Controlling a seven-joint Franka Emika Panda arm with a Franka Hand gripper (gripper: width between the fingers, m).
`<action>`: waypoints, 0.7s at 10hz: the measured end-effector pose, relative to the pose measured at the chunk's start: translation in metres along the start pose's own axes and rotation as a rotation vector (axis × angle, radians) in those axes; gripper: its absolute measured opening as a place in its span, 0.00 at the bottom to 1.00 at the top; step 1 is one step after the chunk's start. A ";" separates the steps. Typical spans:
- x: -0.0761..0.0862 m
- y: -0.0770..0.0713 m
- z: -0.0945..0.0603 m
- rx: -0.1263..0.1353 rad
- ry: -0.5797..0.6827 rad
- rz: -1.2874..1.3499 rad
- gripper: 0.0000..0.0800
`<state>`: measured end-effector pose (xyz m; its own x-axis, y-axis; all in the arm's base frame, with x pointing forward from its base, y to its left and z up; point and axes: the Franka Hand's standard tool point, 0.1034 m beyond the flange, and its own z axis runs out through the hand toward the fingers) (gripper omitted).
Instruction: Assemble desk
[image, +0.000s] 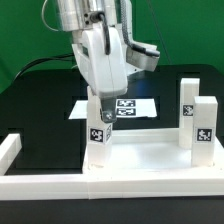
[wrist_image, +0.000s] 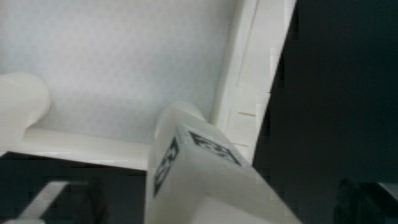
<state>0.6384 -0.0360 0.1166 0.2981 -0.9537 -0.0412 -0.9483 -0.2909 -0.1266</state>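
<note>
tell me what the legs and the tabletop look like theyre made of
Legs: seemingly rigid white plastic, matte, with crisp square edges; the tags look like printed paper stickers. Tabletop: apparently the same white plastic, smooth with a faint sheen, raised rim molded in. Neither can be confirmed from looks alone.

The table (image: 35, 100) is covered in matte black. A green backdrop (image: 20, 30) stands behind its far edge, meeting a darker, shadowed area toward the exterior view's left. The marker board (image: 135, 105) lies flat near the table's middle, towards the far edge. Long white border bars (image: 60, 183) run along the near edge, with a short arm turning back at the near corner on the exterior view's left. Lighting is even and bright.
</note>
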 end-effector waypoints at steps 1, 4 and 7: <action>0.001 0.000 0.001 -0.001 0.000 -0.076 0.81; 0.004 -0.002 -0.001 -0.040 0.043 -0.548 0.81; 0.005 -0.001 -0.001 -0.040 0.043 -0.515 0.66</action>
<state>0.6412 -0.0402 0.1171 0.7236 -0.6879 0.0571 -0.6833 -0.7255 -0.0821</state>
